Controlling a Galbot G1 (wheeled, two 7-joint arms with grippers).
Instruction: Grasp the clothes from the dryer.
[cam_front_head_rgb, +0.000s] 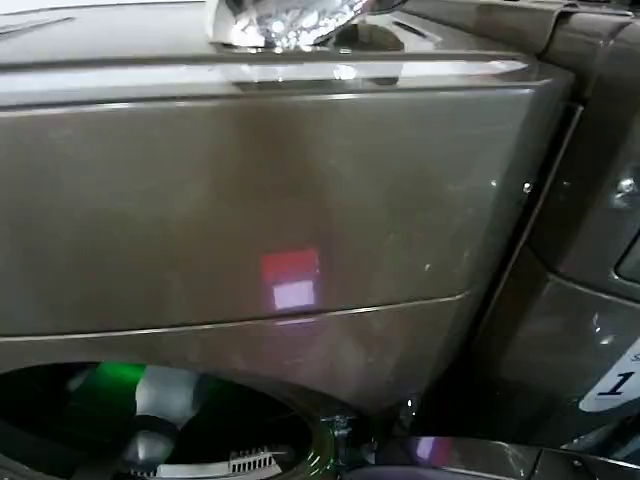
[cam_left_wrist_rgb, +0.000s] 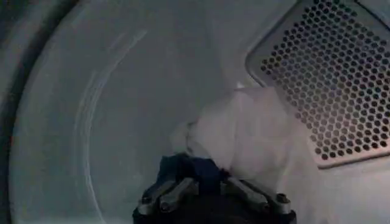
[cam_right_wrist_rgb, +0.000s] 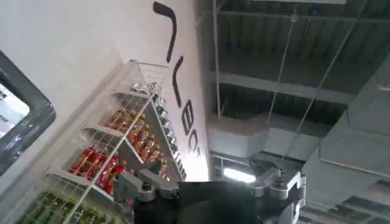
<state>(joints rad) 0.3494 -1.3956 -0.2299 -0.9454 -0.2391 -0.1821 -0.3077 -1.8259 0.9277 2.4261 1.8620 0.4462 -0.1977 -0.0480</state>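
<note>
Now you're working inside the dryer (cam_left_wrist_rgb: 122, 91): the left gripper (cam_left_wrist_rgb: 210, 182), bottom centre of the frame, is pinching the clothes (cam_left_wrist_rgb: 244, 134) with jaws nearly closed on navy fabric. They look soft, light; you're best gripping bunched folds.

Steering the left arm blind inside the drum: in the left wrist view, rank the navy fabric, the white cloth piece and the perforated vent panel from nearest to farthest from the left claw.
1. Dark navy-blue fabric: at the left claw, between its fingers.
2. White-grey cloth piece: just beyond the navy fabric.
3. Perforated metal vent panel: farthest, on the drum's back wall behind the cloth.
</note>
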